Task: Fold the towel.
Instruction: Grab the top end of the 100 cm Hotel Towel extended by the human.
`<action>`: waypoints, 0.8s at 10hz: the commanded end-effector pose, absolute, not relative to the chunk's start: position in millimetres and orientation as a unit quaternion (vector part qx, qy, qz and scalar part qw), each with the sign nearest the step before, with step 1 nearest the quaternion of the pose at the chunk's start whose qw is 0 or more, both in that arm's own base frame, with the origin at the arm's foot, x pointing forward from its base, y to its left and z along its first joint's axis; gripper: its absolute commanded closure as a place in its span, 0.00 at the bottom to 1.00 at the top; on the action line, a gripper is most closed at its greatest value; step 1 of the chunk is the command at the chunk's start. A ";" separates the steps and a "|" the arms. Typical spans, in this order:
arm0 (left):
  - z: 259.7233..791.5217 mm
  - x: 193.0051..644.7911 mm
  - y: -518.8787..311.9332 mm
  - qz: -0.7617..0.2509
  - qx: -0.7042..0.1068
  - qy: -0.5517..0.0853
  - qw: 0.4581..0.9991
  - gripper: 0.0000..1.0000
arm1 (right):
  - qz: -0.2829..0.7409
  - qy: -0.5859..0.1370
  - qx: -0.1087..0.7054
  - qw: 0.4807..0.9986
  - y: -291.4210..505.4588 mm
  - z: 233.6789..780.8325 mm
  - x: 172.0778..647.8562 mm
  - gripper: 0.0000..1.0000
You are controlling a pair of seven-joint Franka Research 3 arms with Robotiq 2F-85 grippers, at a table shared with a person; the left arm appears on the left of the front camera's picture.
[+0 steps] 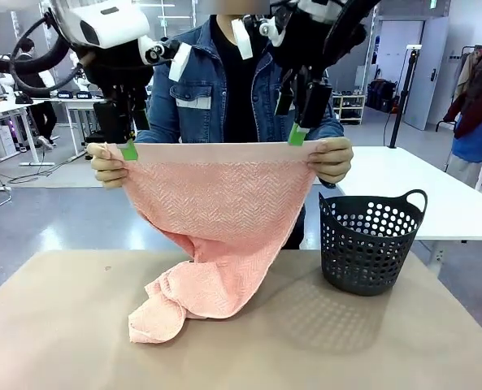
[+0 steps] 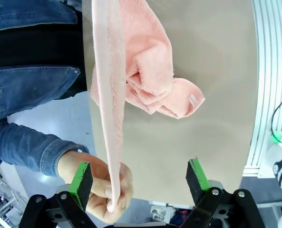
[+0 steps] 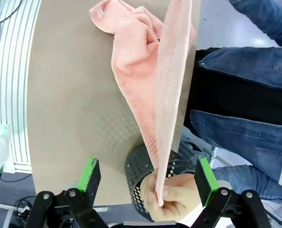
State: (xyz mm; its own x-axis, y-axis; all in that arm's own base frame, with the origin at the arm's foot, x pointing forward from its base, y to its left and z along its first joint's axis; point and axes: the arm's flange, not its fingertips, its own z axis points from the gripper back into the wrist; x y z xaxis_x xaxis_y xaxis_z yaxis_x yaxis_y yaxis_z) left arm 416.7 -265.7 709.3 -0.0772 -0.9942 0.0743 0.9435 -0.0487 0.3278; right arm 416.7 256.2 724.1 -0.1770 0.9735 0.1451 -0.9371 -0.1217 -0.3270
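The brown table (image 1: pixel 62 341) is closest, and the bottom of the pink towel (image 1: pixel 216 203) lies in a soft lump on it, near the middle. The rest of the towel hangs in the air over the far edge of the table. A person holds its two top corners, one in each hand (image 1: pixel 108 166) (image 1: pixel 332 158), and pulls the top edge straight and flat. I think this is so the robot can take hold of it easily.

The left gripper (image 2: pixel 138 175) has its fingers wide apart, with the towel's top edge between them, right by one hand. The right gripper (image 3: pixel 146 175) is the same at the other corner. Neither one is pinching the towel yet.

A black basket (image 1: pixel 371 240) stands on the right side of the table, out of the way.
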 end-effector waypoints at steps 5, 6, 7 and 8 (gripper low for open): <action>691.5 450.5 -273.7 -0.701 0.088 -0.151 0.692 0.00 | 0.726 -0.141 -0.049 0.671 253.7 686.1 449.5 0.00; 688.9 454.6 -274.1 -0.698 0.090 -0.146 0.695 0.00 | 0.724 -0.139 -0.046 0.674 252.3 679.5 453.3 0.00; 684.6 459.8 -271.3 -0.691 0.085 -0.139 0.704 0.00 | 0.723 -0.140 -0.041 0.676 251.4 673.9 455.3 0.00; 679.4 464.7 -266.7 -0.683 0.075 -0.136 0.713 0.00 | 0.721 -0.135 -0.037 0.679 250.6 668.9 456.4 0.00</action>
State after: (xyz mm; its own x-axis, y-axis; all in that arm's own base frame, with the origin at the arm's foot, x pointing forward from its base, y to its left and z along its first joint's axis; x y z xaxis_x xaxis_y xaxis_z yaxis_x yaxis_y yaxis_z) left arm 458.6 -267.0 677.1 -0.0158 -0.9958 0.0899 0.9559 0.0113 0.2935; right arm 458.7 249.1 675.2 -0.1116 0.9850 0.1315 -0.9685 -0.0781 -0.2366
